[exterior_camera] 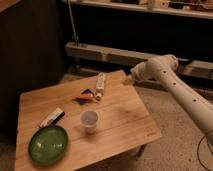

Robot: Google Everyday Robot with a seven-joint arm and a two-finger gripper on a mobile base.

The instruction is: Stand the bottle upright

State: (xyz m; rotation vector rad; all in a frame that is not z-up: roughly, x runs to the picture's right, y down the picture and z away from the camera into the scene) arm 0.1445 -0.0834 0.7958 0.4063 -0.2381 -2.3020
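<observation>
The bottle is slim and whitish with a pale label. It lies on its side near the far edge of the wooden table, its pale top pointing toward the table's middle. My gripper hangs at the end of the white arm over the table's far right corner, to the right of the bottle and apart from it. Nothing shows in its grasp.
A white paper cup stands upright mid-table. A blue and orange packet lies beside the bottle. A flat white-and-black packet and a green plate sit at the left front. A dark cabinet stands at the left, with shelving behind.
</observation>
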